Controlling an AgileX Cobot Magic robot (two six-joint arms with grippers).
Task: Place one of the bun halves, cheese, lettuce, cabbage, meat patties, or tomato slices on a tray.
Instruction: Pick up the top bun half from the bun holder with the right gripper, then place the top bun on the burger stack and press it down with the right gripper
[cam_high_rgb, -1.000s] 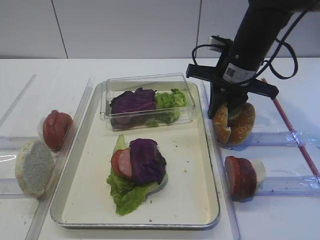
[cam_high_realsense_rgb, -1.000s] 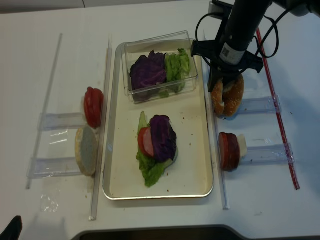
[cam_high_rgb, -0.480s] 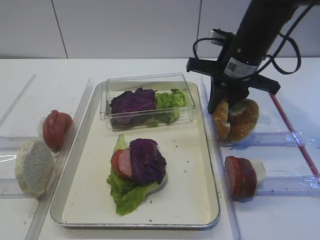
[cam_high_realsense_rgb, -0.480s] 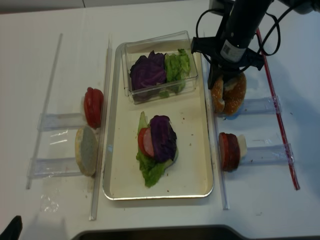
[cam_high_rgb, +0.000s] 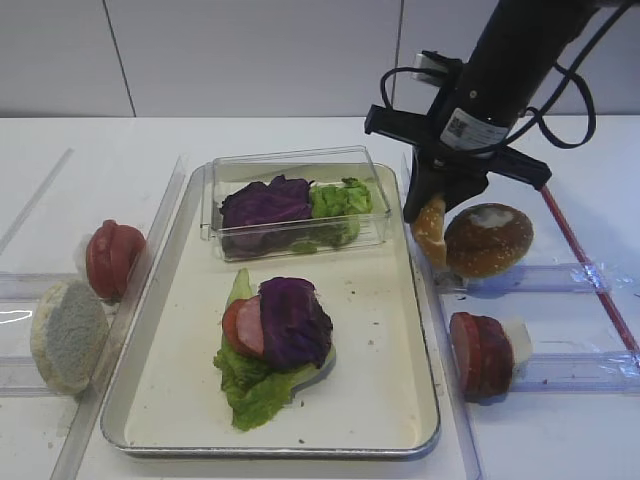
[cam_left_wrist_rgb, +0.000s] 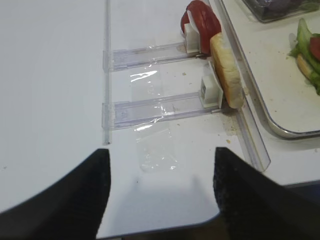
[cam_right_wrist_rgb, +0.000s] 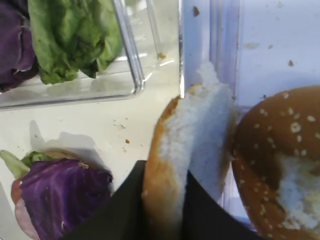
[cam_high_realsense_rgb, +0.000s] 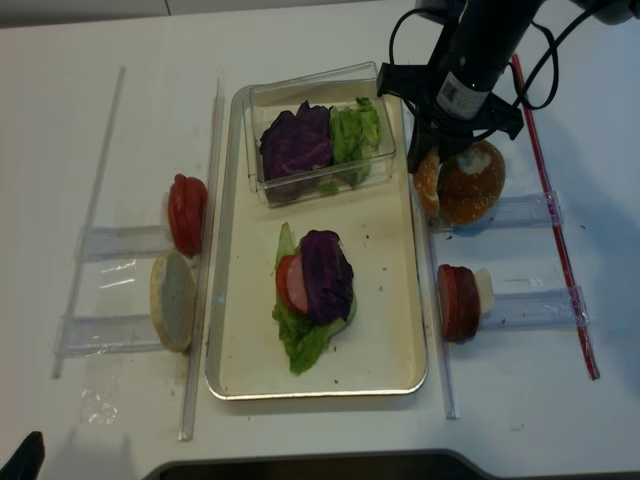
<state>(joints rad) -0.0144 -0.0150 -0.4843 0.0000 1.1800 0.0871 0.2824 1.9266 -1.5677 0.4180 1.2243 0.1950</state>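
Observation:
My right gripper (cam_high_rgb: 432, 212) is shut on a golden-brown sesame bun half (cam_high_rgb: 430, 230), held on edge just above the right rim of the metal tray (cam_high_rgb: 372, 340). In the right wrist view the bun half (cam_right_wrist_rgb: 180, 150) sits between the dark fingers (cam_right_wrist_rgb: 131, 205), crust to the left and white cut face to the right. From overhead, the bun half (cam_high_realsense_rgb: 427, 185) hangs at the tray's (cam_high_realsense_rgb: 385, 290) right edge. On the tray lies a stack of lettuce (cam_high_rgb: 250, 385), a red slice (cam_high_rgb: 240, 325) and purple cabbage (cam_high_rgb: 295, 320). My left gripper (cam_left_wrist_rgb: 160, 195) is open over bare table.
A darker bun with a white patch (cam_high_rgb: 488, 240) lies in a clear holder right of the held one. A clear box (cam_high_rgb: 292, 205) of cabbage and lettuce stands at the tray's back. Meat patties (cam_high_rgb: 480, 355) and cheese (cam_high_rgb: 516, 340) are front right. Tomato slices (cam_high_rgb: 112, 258) and a pale bun half (cam_high_rgb: 68, 335) stand left.
The right gripper has risen and shifted left with the sesame bun half, pulling it away from the darker bun, which has tipped over to the right in its holder.

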